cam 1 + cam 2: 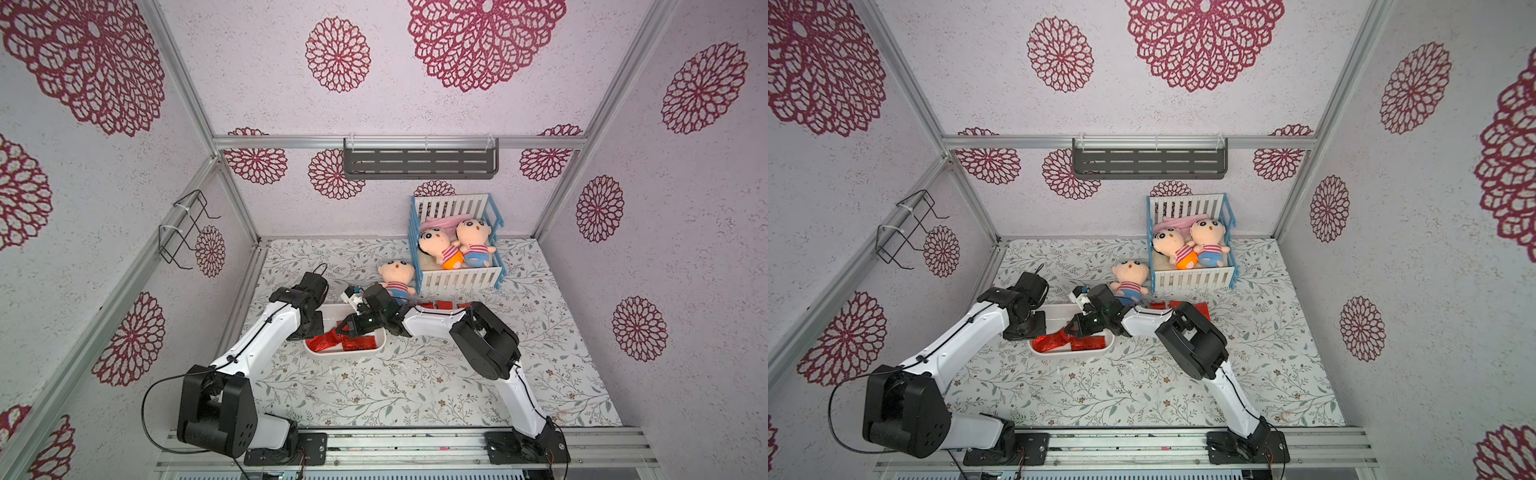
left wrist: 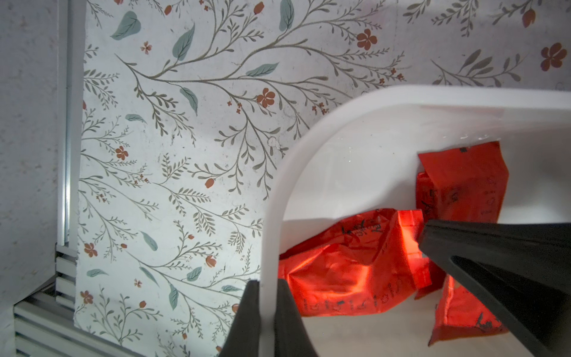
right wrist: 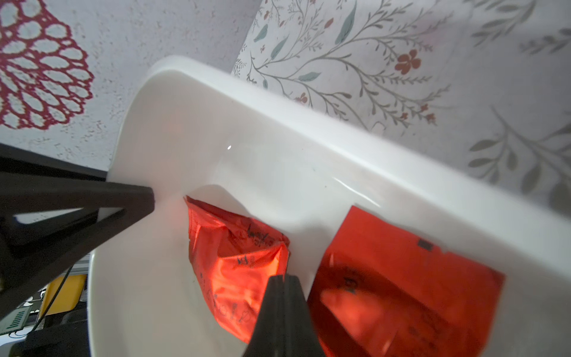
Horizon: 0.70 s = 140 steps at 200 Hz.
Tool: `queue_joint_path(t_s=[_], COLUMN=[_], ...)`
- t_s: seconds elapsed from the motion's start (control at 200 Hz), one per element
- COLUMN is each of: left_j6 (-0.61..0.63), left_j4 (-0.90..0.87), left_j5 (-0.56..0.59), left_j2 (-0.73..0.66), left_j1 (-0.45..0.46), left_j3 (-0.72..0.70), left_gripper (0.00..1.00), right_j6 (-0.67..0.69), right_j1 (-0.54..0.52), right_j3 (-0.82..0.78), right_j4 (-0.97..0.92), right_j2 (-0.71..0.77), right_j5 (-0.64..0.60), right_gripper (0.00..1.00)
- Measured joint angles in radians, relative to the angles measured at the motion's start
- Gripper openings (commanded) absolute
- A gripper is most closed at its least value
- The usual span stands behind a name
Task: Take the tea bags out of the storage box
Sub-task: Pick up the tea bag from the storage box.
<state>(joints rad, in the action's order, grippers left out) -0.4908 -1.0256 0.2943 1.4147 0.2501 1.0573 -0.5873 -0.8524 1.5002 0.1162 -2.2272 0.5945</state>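
A flowery cloth (image 1: 415, 386) covers the table, and the walls (image 1: 62, 124) have big red flowers. Left of the storage box (image 1: 353, 352), a wire rack (image 1: 187, 228) hangs. The left claw (image 2: 268, 282) pinches the box's left rim tight. Red tea bags (image 1: 328, 343) lie inside (I see three). The right claw (image 3: 283, 278) is squeezed shut inside the box, its tips at one bag's edge. I cannot tell if it grips. Its arm hides part of the box. Right of the box lie other tea bags (image 1: 444, 305), a doll (image 1: 397, 278) and a toy crib (image 1: 457, 278).
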Motion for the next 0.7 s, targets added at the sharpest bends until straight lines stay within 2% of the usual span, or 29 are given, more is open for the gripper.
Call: queue_joint_path(t_s=[0.265, 0.7], left_j6=[0.000, 0.000], left_j4=[0.000, 0.000], left_j5=[0.000, 0.004], left_j2=[0.000, 0.000], left_j1=[0.001, 0.003], left_j3=[0.000, 0.000], left_gripper=[0.00, 0.00], right_j6=[0.015, 0.017], right_j1=[0.000, 0.041], right_j3=[-0.003, -0.117], right_j4=[0.002, 0.098], right_j2=[0.004, 0.101], right_j5=[-0.070, -0.122], right_gripper=[0.00, 0.00])
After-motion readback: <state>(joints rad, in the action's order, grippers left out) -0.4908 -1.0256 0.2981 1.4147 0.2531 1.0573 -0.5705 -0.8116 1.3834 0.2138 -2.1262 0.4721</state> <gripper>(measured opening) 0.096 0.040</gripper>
